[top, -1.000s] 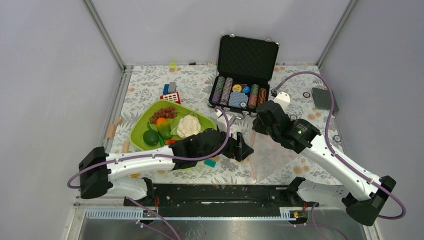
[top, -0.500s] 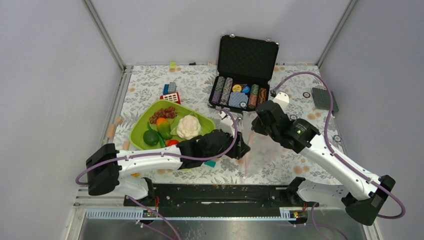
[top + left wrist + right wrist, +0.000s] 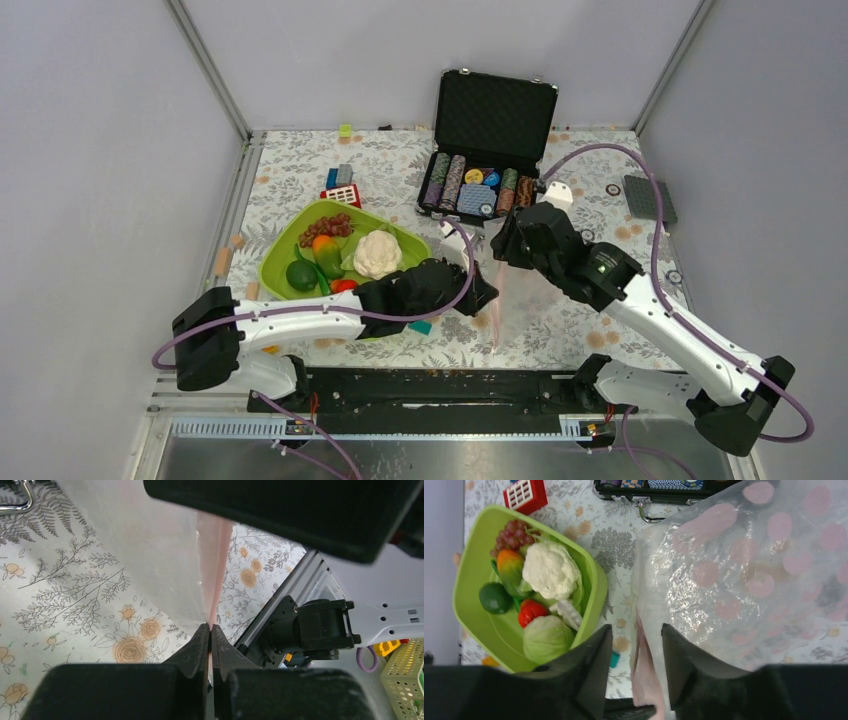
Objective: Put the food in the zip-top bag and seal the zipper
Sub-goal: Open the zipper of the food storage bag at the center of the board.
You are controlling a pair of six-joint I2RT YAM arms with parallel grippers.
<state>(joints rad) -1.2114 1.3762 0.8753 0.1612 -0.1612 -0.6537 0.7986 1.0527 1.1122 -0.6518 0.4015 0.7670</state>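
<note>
The zip-top bag stands up off the table with its pink zipper edge-on between the two arms. My left gripper is shut on the zipper near its middle. My right gripper is open, one finger on each side of the zipper, above the bag. The food lies in the lime-green tray: cauliflower, cabbage, tomato, dark green fruit, orange fruit and grapes.
An open black case of poker chips stands behind the bag. Building blocks lie behind the tray and a teal block lies by its front edge. A grey plate sits at the far right.
My left gripper has closed on the pink zipper. My right gripper has opened and let go of the bag, shifting slightly left. The bag now stands more upright.
</note>
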